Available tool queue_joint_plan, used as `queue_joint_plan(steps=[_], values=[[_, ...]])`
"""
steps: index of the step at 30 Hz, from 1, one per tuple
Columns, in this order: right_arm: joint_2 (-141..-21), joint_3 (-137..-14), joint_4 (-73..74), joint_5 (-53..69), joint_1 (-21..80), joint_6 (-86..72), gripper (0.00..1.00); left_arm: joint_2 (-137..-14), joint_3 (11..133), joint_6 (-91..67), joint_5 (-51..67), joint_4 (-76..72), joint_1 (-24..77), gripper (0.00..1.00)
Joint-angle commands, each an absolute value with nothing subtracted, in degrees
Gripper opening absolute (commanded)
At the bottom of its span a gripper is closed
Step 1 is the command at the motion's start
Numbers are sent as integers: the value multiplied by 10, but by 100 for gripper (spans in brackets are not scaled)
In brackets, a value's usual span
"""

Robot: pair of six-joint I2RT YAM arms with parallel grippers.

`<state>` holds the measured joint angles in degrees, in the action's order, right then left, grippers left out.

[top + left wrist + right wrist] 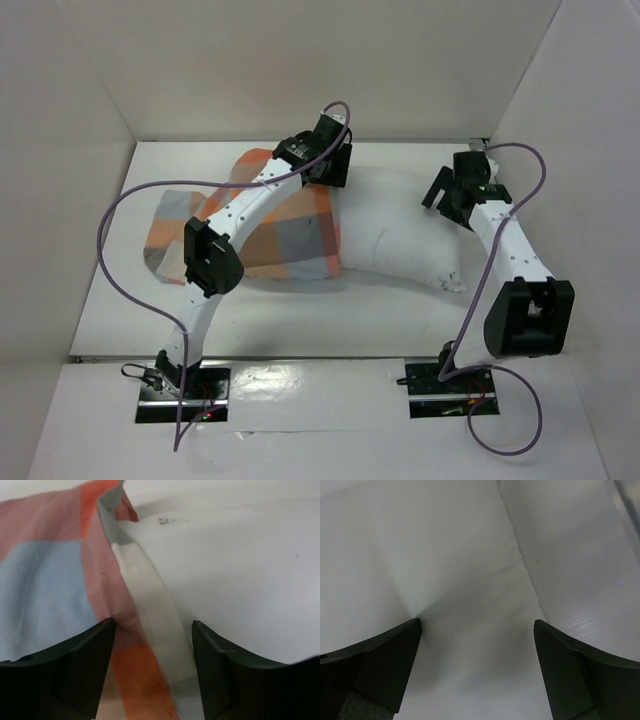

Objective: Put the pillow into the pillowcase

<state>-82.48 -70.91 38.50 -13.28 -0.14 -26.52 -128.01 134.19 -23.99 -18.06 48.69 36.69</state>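
The white pillow lies across the middle of the table, its left part inside the orange, grey-blue and cream checked pillowcase. My left gripper hovers at the far edge of the sack's mouth. In the left wrist view the left gripper is open, its jaws standing apart on either side of the pillowcase hem, with the pillow to the right. My right gripper is over the pillow's right end. In the right wrist view the right gripper is wide open just above the pillow, gripping nothing.
White walls enclose the white table on the left, back and right. A small white tag sticks out at the pillow's near right corner. Purple cables loop above both arms. Bare table shows past the pillow's edge.
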Motion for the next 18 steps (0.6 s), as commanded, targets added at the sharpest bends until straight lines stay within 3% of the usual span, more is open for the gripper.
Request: queue_joint_plan(steps=[1, 3, 4, 6, 8, 9, 11, 18], values=[[-803, -658, 368, -70, -1, -265, 100, -1284, 1369, -217, -229, 472, 362, 73], [-803, -636, 353, -47, -1, -265, 100, -1299, 1383, -212, -221, 472, 356, 67], [-803, -616, 342, -14, -1, -265, 100, -1304, 1383, -212, -215, 472, 356, 49], [-784, -577, 303, 27, -1, -259, 83, -1304, 1383, -212, -196, 472, 356, 24], [-768, -556, 273, 85, -1, -259, 56, -1289, 1378, -217, -172, 472, 356, 0], [-750, -549, 246, 96, 4, -259, 25, -1283, 1378, -217, -157, 472, 356, 0], [-737, -548, 233, 102, 26, -265, 3, -1258, 1378, -198, -112, 466, 366, 0], [-737, -661, 215, 100, 170, -303, 0, -1210, 1440, -174, 128, 405, 473, 0]])
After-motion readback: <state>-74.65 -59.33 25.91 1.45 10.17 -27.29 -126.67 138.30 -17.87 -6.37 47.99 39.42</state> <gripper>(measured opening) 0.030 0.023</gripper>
